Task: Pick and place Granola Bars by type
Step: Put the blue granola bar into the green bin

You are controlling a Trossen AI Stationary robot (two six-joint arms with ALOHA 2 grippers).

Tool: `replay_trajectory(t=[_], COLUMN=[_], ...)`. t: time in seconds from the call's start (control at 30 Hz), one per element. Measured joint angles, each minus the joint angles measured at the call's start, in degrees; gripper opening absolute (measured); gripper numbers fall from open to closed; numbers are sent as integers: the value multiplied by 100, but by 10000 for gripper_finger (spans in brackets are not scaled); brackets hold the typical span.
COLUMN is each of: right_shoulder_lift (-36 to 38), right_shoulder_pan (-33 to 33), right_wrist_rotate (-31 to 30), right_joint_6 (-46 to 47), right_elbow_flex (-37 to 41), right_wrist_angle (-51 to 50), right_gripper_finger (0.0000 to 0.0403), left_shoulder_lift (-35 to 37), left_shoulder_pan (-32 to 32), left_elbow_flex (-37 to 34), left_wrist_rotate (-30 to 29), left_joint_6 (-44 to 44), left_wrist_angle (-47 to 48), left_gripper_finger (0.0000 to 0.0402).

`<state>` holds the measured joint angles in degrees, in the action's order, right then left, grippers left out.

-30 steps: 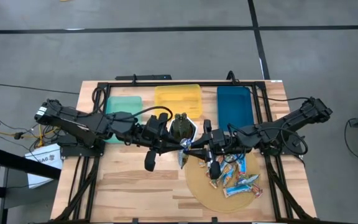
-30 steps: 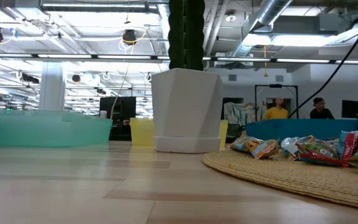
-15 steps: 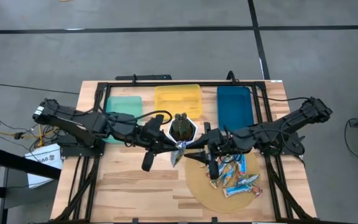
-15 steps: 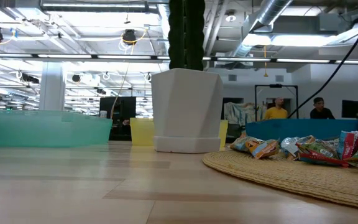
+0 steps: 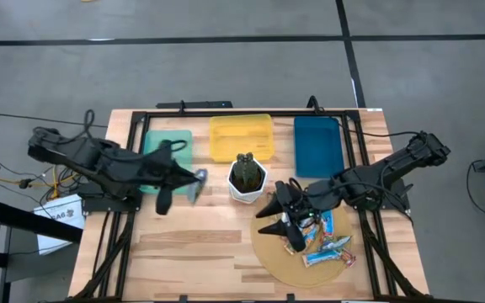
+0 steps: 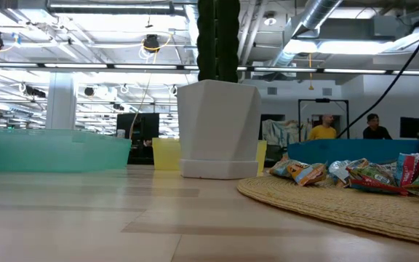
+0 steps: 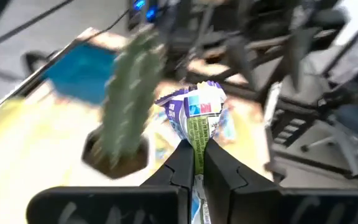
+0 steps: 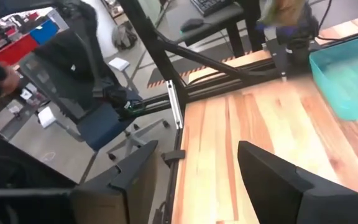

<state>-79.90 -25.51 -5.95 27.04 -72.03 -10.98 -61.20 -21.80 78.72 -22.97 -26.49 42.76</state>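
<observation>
Carrying a granola bar [image 7: 198, 118] clenched in our left claw [image 5: 199, 177], we had swung away from the plant pot [image 5: 247, 178] toward the green tray [image 5: 168, 148]; our right claw [image 5: 278, 220] had released, hovering spread over the remaining bars [image 5: 322, 240].

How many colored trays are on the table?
3, in a row along the table's far edge: a green tray on the left, a yellow tray in the middle and a blue tray on the right. None seems hidden.
</observation>
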Motion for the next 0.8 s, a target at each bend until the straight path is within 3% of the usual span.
replay_trajectory(t=[0.47,0.6,0.8], right_shoulder_lift=[0,0,0], right_shoulder_pan=[-33,-26,-11], right_wrist_rotate=[1,1,-1], right_joint_6=[1,1,1], right_elbow_flex=[0,0,0], right_wrist_angle=[-61,-63,-63], right_gripper_finger=[190,187,189], left_shoulder_lift=[851,916,911], left_shoulder_pan=[-139,-138,-138], left_elbow_flex=[0,0,0], left_wrist_rotate=[-1390,-1534,-1475], left_joint_6=[-2594,-3378,-3527], left_wrist_angle=[3008,3830,4358], left_gripper_finger=[8,8,8])
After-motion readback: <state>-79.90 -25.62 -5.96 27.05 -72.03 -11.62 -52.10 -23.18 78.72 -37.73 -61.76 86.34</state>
